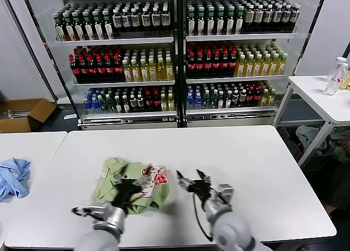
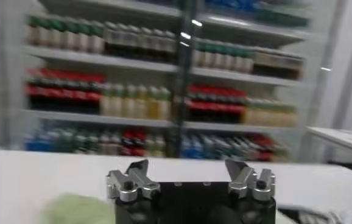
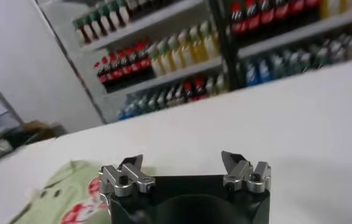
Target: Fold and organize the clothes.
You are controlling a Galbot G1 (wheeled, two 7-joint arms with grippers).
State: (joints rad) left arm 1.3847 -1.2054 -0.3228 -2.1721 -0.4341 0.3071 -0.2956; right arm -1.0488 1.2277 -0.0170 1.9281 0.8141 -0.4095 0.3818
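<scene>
The head camera looked down and forward over the counter (image 1: 262, 169) toward the drinks shelves (image 1: 175, 59). Both wrist cameras sat low behind their tools, facing those same shelves across the counter.

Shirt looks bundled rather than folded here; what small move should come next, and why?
Probably lower the right end effector onto the polo shirt and pinch an edge. The shirt lies crumpled on the table, both end effectors are open and empty, and the right one is beside it.

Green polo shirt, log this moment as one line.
polo shirt: bunched on white table | left hand: open, above shirt | right hand: open, beside shirt | nothing held
</scene>
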